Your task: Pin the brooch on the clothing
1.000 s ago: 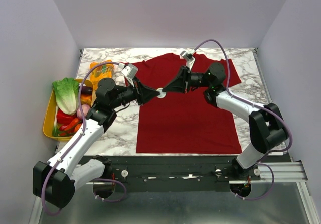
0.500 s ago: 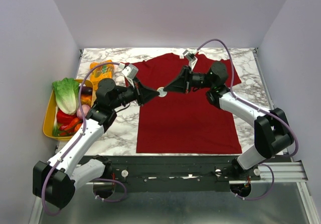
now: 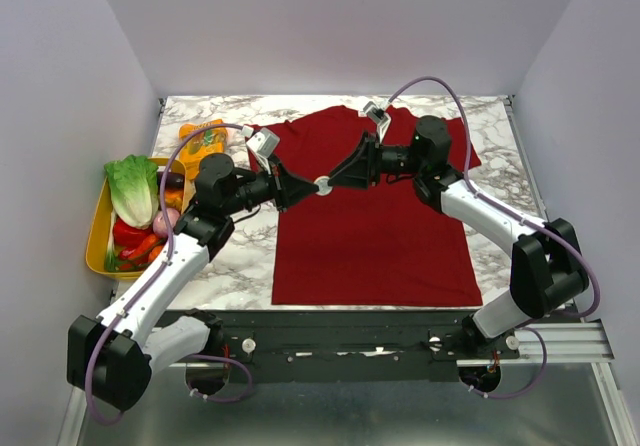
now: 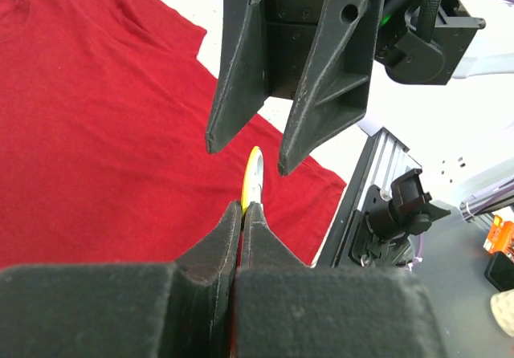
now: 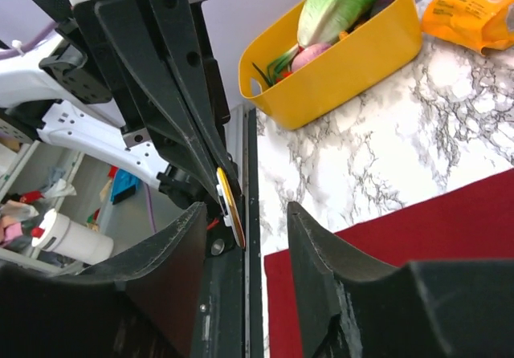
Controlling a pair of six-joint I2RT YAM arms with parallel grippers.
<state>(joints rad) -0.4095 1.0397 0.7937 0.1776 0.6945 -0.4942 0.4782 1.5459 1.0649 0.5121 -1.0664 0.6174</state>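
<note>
While the left gripper (image 4: 243, 208) clamps the brooch (image 4: 253, 177), the right gripper (image 5: 247, 209) gapes around it; both hang mid-frame above the clothing (image 3: 380, 236). Upper left, the orange packet (image 3: 203, 138) bears illegible print.

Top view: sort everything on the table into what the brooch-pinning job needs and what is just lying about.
For the job:
- small round yellow-gold brooch, pinched in the left gripper
- dark red short-sleeved T-shirt, spread flat

Lying about:
- orange snack packet
- yellow plastic tub
- green lettuce head in that tub
</note>
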